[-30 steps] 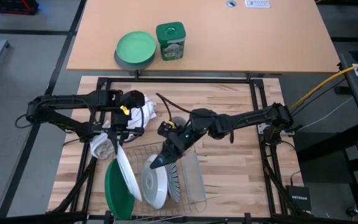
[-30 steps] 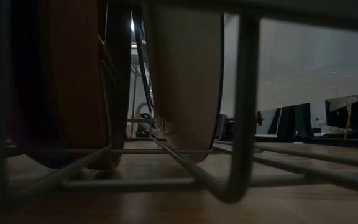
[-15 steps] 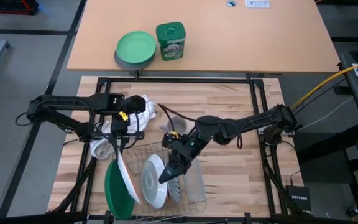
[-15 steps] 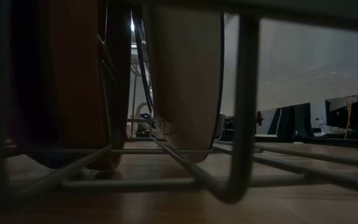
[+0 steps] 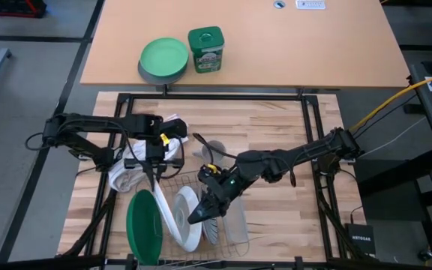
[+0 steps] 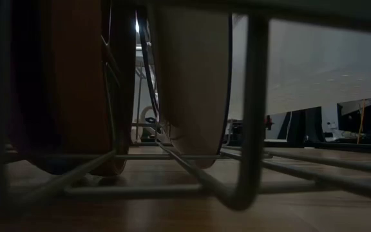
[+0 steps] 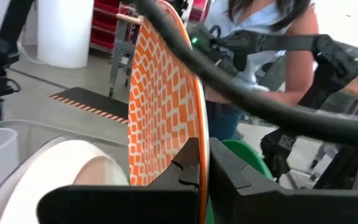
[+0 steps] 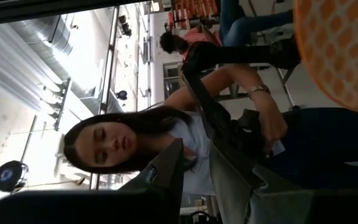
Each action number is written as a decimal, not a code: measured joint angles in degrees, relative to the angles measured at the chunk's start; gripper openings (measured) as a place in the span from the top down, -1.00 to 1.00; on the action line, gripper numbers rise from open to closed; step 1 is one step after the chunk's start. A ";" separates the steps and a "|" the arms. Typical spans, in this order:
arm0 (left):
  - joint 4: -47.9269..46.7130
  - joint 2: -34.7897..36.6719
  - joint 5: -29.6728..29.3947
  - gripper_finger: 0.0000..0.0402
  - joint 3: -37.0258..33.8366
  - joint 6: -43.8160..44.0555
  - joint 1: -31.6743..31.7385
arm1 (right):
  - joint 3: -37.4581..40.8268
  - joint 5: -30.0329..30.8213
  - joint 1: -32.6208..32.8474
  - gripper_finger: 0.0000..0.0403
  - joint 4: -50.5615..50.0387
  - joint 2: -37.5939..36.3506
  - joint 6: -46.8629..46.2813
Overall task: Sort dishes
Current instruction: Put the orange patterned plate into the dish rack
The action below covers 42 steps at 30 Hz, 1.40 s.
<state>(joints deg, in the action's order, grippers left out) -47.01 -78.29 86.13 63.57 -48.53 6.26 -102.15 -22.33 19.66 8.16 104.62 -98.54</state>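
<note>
A: From above, what surrounds the work?
B: A light green plate (image 5: 163,57) on a grey bowl and a green canister (image 5: 205,49) sit side by side on the far table. A white cloth (image 5: 130,174) lies beside the wire rack (image 5: 235,234), which holds the dark green plate (image 5: 142,227) and the white plate (image 5: 187,217) on edge.

A: And the grippers?
B: The left gripper (image 5: 154,174) is clamped on the rim of the orange patterned plate (image 5: 164,212), standing between the green and white ones. The right gripper (image 5: 199,217) is held high over the rack, jaws narrowly parted; what they hold I cannot tell.

A: The low view?
B: Rack wires and plate edges block nearly everything.

A: The wrist views?
B: The left shows closed fingers (image 7: 229,180) pinching the orange plate, a cable (image 7: 241,93) crossing in front. The right shows a person (image 8: 185,149) beyond
</note>
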 joint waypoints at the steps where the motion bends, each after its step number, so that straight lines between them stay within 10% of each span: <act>1: -0.60 -0.36 0.61 1.00 0.00 -0.72 -0.04 | 0.00 0.31 0.36 0.61 -0.37 0.00 0.00; 10: -8.35 -1.00 -0.11 1.00 -1.74 -9.56 -1.55 | 0.00 2.34 0.62 0.61 -2.49 0.08 0.00; 19: -17.97 -1.00 -12.96 1.00 -4.74 -23.06 -5.90 | 0.00 2.42 0.57 0.61 -6.16 0.11 0.00; 42: -18.27 -0.95 -24.17 1.00 -4.72 -32.59 -8.17 | 0.00 11.60 0.57 0.61 -14.82 0.11 1.46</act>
<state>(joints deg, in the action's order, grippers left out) -65.28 -79.24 61.97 58.85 -81.12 -1.91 -102.15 -10.73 20.23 -6.66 104.73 -97.08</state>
